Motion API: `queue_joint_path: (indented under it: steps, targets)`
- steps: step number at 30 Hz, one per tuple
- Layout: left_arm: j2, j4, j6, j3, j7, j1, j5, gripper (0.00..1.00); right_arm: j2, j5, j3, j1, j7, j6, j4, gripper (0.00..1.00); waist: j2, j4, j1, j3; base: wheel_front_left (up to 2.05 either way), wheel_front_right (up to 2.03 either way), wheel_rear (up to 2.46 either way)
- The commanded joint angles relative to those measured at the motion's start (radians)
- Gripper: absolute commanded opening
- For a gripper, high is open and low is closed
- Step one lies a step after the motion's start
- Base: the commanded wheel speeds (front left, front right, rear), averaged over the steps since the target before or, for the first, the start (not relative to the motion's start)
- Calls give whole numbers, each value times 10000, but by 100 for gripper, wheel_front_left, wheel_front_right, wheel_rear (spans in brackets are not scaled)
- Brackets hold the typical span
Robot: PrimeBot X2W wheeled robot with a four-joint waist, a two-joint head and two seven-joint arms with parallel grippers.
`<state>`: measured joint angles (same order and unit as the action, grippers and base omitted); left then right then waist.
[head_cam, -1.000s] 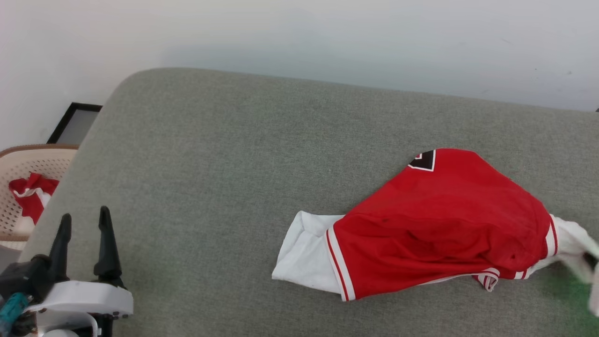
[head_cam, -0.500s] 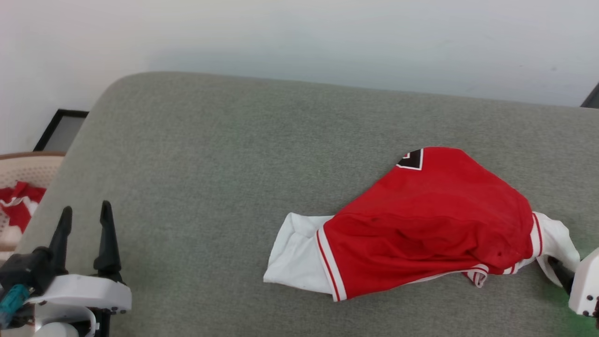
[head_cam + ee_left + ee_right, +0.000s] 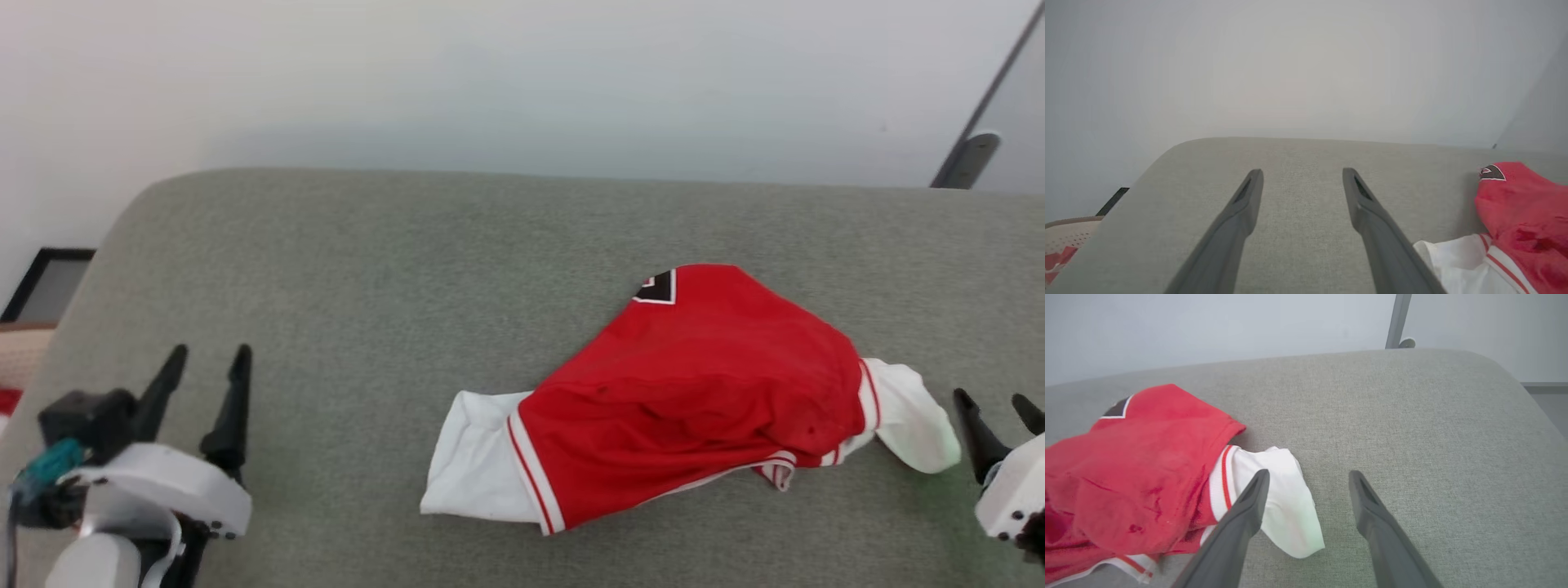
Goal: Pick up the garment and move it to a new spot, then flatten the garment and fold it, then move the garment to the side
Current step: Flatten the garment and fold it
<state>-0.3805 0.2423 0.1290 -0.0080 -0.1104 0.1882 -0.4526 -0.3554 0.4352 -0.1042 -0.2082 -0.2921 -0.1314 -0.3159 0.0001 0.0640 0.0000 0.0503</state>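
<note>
Head view, garment (image 3: 694,392): lying bunched in a mound on the grey cushion (image 3: 326,269), right of middle and toward the near edge, not yet flattened or folded.
Left gripper (image 3: 211,351): hovering over the cushion's near left corner, well apart from the cloth, holding the jaws released and gripping nothing.
Right gripper (image 3: 991,398): hovering by the near right edge, holding the jaws spread and empty, with one finger just beside the white sleeve (image 3: 1286,506) in the right wrist view. Touching it or not: cannot tell.
Step in hand: drawing back after letting go of that sleeve.
Risk, thin pinch: catching only the sleeve tip and losing the thin jersey mid-lift.
Risk, dragging: pulling by one sleeve alone, twisting the red body and bunching it further rather than spreading it.
Risk, cushion: pressing the fingertips into soft upholstery and pinching the cover instead of the cloth.
Risk, edge: carrying too far toward the right edge and letting part slide off.
Risk, other sleeve (image 3: 473,465): lying creased toward the near edge, likely ending up tucked under without help from the left arm.
</note>
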Motion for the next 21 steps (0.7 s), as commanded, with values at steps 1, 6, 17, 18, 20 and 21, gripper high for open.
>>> queue_joint_path:
  steps: [1,6,17,18,20,21]
  targets:
    - [-98,-65,14,-127,191,113,-180,100,123,-120,-93,159,208,14,165,100,-1,-266,0,-163,0,0,0]
    - [-805,-519,15,-1184,1812,451,-1090,100,823,-839,-434,587,1507,15,1065,100,-1,-630,0,-214,0,0,0]
    - [-1676,-723,15,-3306,6216,1809,-3053,100,1964,-1598,-765,1058,3200,15,1898,100,-1,-1190,0,-221,0,0,0]
    - [-1699,-672,15,-3495,6648,1970,-3148,100,2014,-1642,-767,1038,3215,15,1918,100,-1,-1220,0,-212,0,0,0]
    - [-1676,-518,16,-3835,7445,2231,-3304,100,2102,-1685,-756,962,3197,15,1969,100,-1,-1283,0,-170,0,0,0]
    - [-1681,-480,16,-4028,7783,2386,-3294,100,2111,-1730,-766,905,3216,15,2011,100,-1,-1312,0,-140,0,0,0]
